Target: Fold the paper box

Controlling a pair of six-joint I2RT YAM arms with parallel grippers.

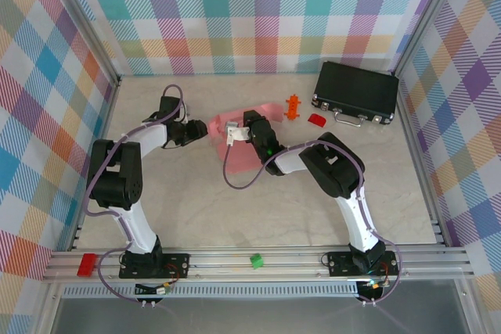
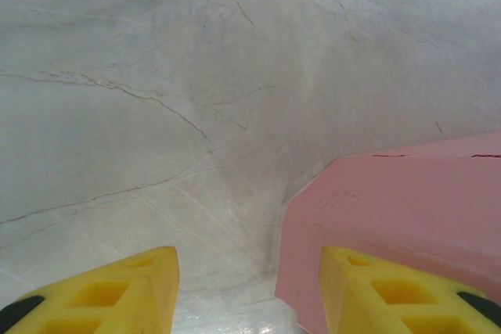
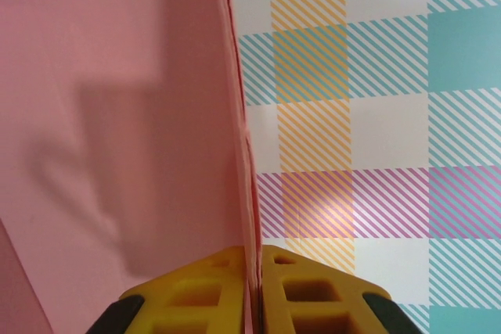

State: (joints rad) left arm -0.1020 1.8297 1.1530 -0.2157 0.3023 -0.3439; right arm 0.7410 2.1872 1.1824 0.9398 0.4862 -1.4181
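Paper box (image 1: 218,125) blank at mid-table, between the two grippers, one panel raised on edge.

Right gripper (image 3: 252,260) is clamped on the thin edge of the upright pink panel, the card running straight up from between its yellow fingers (image 3: 211,287). Left gripper (image 2: 249,271) stands released over the marble tabletop (image 2: 156,115), jaws apart; one finger overlaps the flat corner of the sheet, the other is off it, nothing gripped. Risk: the pinch covers only a narrow strip of card, so a sideways pull may slip or tear it. Closing the left jaws here may shove or crease the corner off its score line.
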